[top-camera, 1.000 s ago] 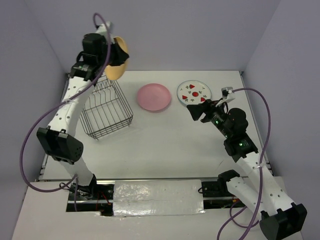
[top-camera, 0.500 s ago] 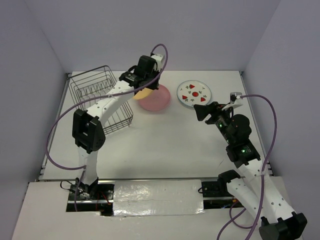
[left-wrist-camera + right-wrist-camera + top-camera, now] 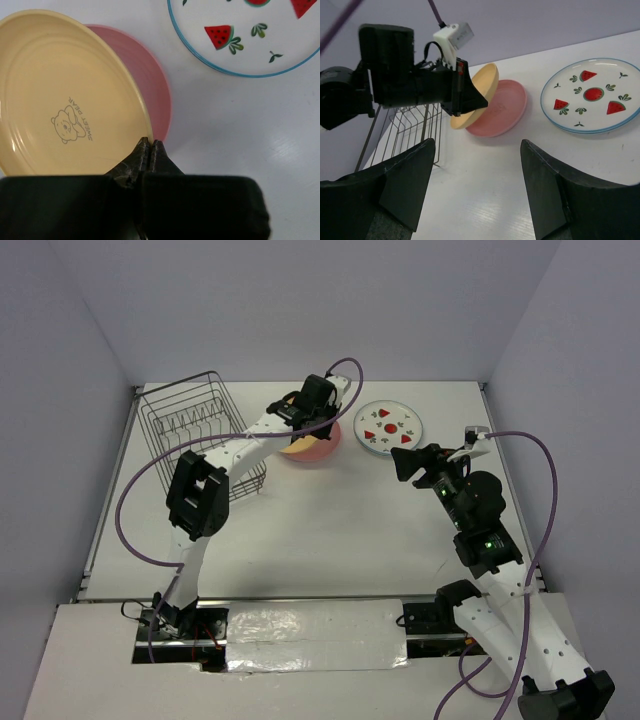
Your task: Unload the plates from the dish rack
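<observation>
The left gripper (image 3: 149,150) is closed tight on the rim of the yellow plate (image 3: 65,95), with the two fingers pinched together and only the plate edge between them. The yellow plate is held tilted, one side up, over the pink plate (image 3: 152,85), which lies flat on the table (image 3: 330,530). In the right wrist view the low edge of the yellow plate comes down to the pink plate, but I cannot tell if they really touch. A small bear print w/ text shows on the face of the yellow plate. The white plate (image 3: 390,426), w/ red watermelon marks and a blue rim, lies flat on the table just beside the pink plate, on its right, not touching it. The dish rack (image 3: 195,430) stands at the back left of the table, to the left of the pink plate. The right gripper (image 3: 477,190) is wide open and holds nothing. It hangs above the table in front of the white plate, apart from it.
</observation>
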### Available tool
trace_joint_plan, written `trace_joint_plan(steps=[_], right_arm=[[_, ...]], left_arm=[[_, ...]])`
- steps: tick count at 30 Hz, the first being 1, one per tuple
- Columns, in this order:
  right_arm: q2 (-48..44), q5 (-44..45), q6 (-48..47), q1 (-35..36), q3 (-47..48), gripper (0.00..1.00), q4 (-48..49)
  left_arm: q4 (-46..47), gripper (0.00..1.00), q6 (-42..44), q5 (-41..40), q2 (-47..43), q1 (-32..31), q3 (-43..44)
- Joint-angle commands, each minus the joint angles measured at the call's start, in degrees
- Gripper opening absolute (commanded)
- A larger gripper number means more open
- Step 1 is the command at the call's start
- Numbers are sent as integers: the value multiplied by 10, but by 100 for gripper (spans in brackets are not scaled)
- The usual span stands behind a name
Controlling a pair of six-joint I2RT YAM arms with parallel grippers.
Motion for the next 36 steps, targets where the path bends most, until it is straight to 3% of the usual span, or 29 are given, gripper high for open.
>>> trace_joint_plan(steps=[1, 15, 19, 20, 24, 34, 36], right_arm=[[-10, 8, -3, -3, -5, 76, 6], [-15, 10, -7, -5, -7, 77, 5], [-12, 10, -8, -4, -8, 77, 8], [-11, 10, -9, -5, -7, 77, 8], [-11, 11, -8, -4, -7, 77, 7], [-23, 23, -8, -6, -8, 78, 1], [-21, 21, -9, -6, -7, 78, 2]], left_arm=[[41, 0, 26, -15, 11, -4, 9], [45, 0, 37, -20, 60, -6, 38], [43, 4, 41, -21, 65, -6, 42], [43, 6, 41, -20, 65, -7, 42], [43, 32, 42, -20, 68, -10, 43], [29, 47, 40, -37, 69, -16, 47], [25, 54, 39, -39, 60, -16, 46]])
